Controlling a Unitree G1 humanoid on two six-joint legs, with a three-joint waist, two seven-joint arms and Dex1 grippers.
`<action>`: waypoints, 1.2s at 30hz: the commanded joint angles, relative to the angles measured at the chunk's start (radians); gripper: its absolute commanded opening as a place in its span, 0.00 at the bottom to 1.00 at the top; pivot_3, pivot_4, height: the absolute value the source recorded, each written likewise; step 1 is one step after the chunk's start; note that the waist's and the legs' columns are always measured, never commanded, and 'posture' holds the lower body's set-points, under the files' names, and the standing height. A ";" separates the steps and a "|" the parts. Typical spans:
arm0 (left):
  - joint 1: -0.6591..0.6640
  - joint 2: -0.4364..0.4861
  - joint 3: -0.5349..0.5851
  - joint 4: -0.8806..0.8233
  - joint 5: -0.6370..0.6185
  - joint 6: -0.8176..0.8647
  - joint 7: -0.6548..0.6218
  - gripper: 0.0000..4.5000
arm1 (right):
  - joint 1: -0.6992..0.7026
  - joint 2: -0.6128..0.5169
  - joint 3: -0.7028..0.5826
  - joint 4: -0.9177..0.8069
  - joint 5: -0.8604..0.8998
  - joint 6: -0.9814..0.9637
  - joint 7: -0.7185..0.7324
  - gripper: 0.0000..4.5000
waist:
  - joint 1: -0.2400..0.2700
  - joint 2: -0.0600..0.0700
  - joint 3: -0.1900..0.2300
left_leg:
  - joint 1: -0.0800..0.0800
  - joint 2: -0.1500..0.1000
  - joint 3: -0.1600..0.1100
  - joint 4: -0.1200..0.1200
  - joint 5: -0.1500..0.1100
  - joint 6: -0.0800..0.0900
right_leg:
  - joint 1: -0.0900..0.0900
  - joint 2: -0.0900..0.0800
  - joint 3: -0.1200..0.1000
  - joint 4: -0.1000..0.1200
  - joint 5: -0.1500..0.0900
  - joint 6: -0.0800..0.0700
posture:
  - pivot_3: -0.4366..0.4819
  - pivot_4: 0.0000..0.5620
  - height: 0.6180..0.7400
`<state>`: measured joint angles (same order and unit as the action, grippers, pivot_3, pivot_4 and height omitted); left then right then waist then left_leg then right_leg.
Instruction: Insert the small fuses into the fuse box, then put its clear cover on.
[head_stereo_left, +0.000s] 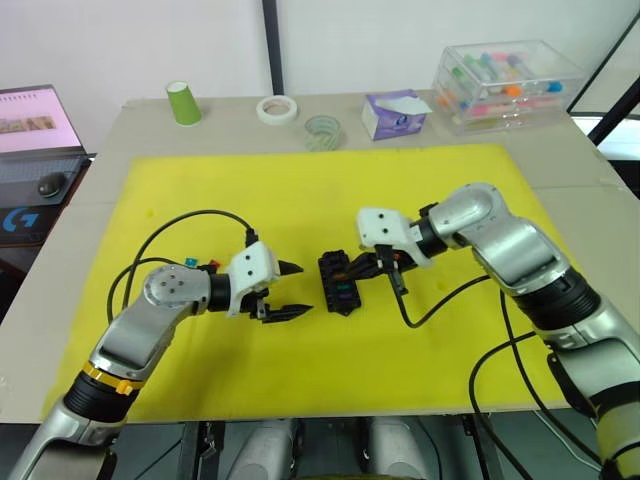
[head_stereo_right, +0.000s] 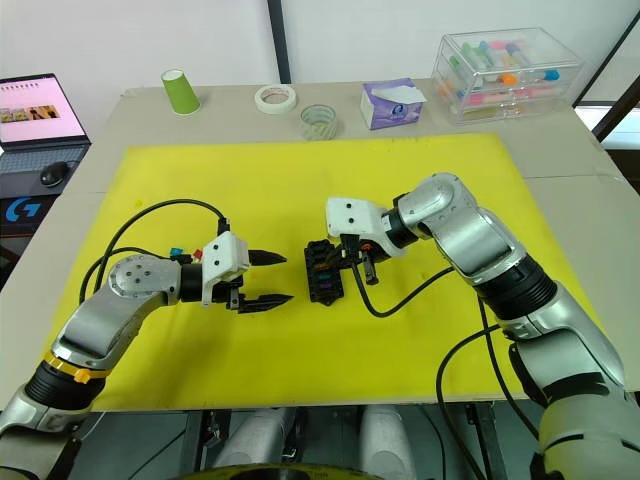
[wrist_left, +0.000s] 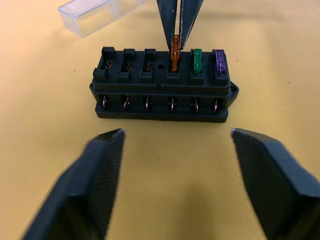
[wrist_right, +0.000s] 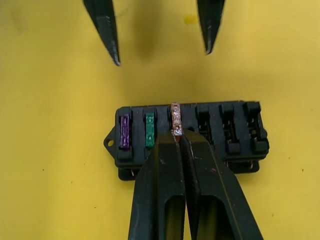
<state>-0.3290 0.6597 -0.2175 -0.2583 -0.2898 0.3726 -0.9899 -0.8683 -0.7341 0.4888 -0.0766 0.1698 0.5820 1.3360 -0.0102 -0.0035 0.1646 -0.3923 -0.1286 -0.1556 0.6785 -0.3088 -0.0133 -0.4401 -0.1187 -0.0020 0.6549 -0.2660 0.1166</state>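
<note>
Right pincer (wrist_right: 177, 135), closed on an orange fuse (wrist_right: 175, 118) at the third slot of the fuse box (wrist_right: 235, 131) directly beneath its tips, should press straight down, while the open left pincer (head_stereo_right: 268, 278) waits just opposite.

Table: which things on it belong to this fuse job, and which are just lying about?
Job:
fuse box
orange fuse, pinched by right gripper
green fuse
purple fuse
clear cover

Lying about:
green cup
tape rolls
tissue box
storage box
</note>
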 joint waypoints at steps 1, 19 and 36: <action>-0.021 -0.010 -0.005 -0.003 0.015 -0.008 0.000 0.99 | -0.009 0.005 -0.024 -0.017 -0.005 -0.009 0.009 0.00 | 0.000 0.000 0.000 | 0.000 0.000 0.000 0.000 0.000 0.000 | 0.000 0.000 0.000 0.000 0.000 0.000 | 0.48 0.27 1.00; -0.064 -0.054 -0.027 0.030 0.065 -0.045 -0.021 0.99 | 0.012 0.013 -0.022 0.001 -0.039 -0.021 -0.002 0.00 | 0.001 0.000 0.000 | 0.000 0.000 0.000 0.000 0.000 0.000 | 0.000 0.000 0.000 0.000 0.000 0.000 | 0.48 0.27 1.00; -0.085 -0.081 -0.042 0.051 0.077 -0.042 -0.008 0.99 | 0.043 0.021 -0.002 -0.003 -0.059 -0.015 -0.012 0.00 | 0.000 0.000 0.000 | 0.000 0.000 0.000 0.001 0.000 0.000 | 0.001 0.000 0.000 0.000 0.000 0.000 | 0.48 0.27 1.00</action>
<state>-0.4003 0.5821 -0.2604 -0.1962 -0.2171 0.3395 -1.0000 -0.8414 -0.7175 0.4823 -0.0655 0.1256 0.5515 1.3238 -0.0106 -0.0039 0.1642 -0.3921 -0.1287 -0.1560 0.6794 -0.3088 -0.0134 -0.4394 -0.1186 -0.0022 0.6551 -0.2659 0.1168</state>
